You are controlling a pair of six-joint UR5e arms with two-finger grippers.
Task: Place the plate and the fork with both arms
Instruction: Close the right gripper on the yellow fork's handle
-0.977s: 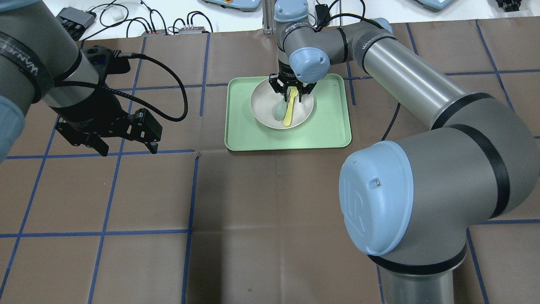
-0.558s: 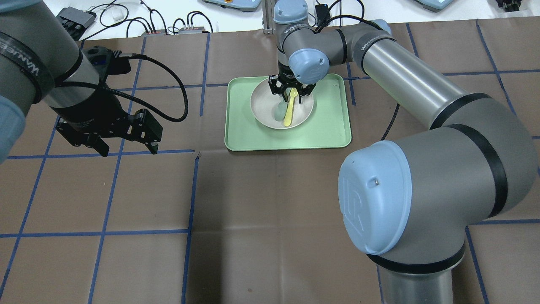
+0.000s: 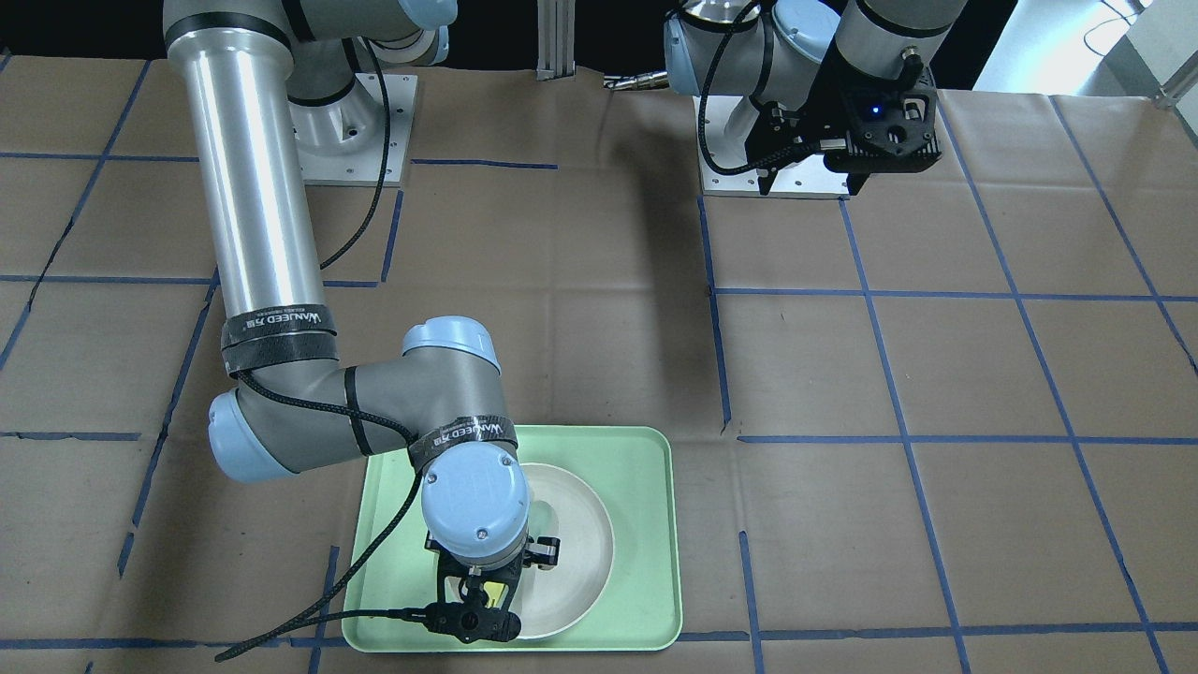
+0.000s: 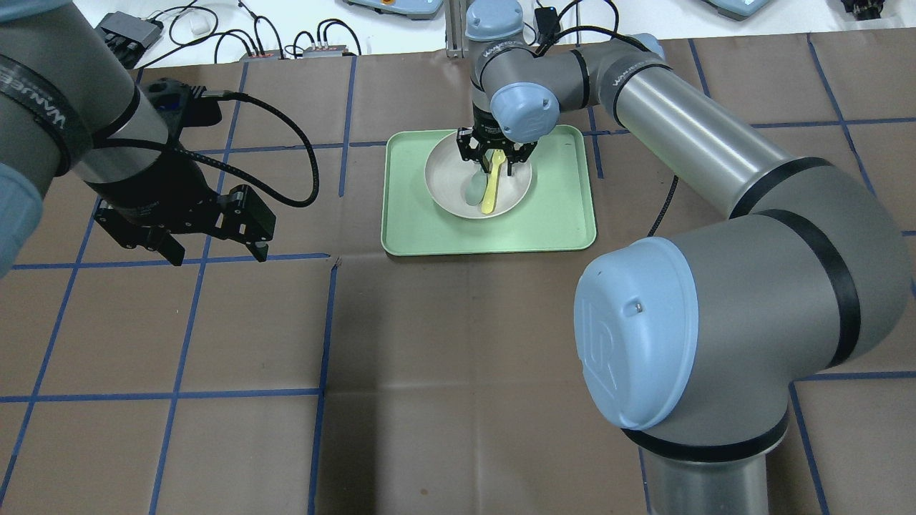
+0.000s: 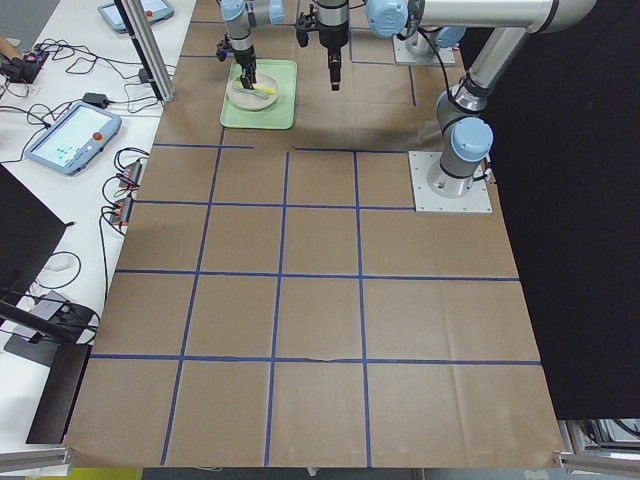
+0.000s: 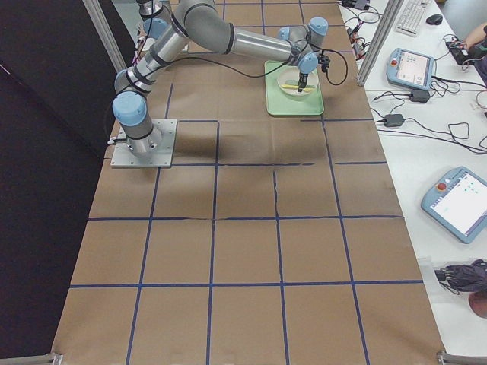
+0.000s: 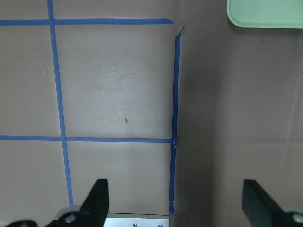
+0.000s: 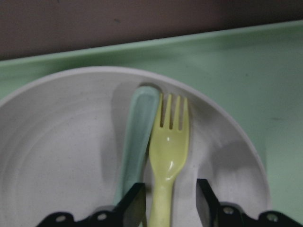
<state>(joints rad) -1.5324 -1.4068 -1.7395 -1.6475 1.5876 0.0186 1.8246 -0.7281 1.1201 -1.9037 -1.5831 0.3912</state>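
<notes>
The off-white plate (image 4: 447, 187) lies on the mint-green tray (image 4: 429, 229). The pale-yellow fork (image 4: 490, 192) lies in the plate beside a grey-green spoon (image 4: 472, 189). My right gripper (image 4: 495, 161) hangs low over the plate's far side. In the right wrist view its open fingers (image 8: 135, 201) straddle the fork's handle (image 8: 170, 151), with the spoon (image 8: 139, 132) at the left finger; the right gripper (image 8: 170, 208) is not closed on either. My left gripper (image 4: 218, 252) is open and empty above the table, left of the tray; its fingers (image 7: 97, 198) are spread wide.
The tray's corner (image 7: 265, 12) shows at the top right of the left wrist view. Blue tape lines (image 4: 325, 322) cross the brown table cover. Cables and boxes (image 4: 129, 32) lie along the far edge. Pendants (image 6: 415, 68) sit on a side bench.
My right gripper has sunk slightly toward the fork in the plate. The left arm has not visibly moved.
</notes>
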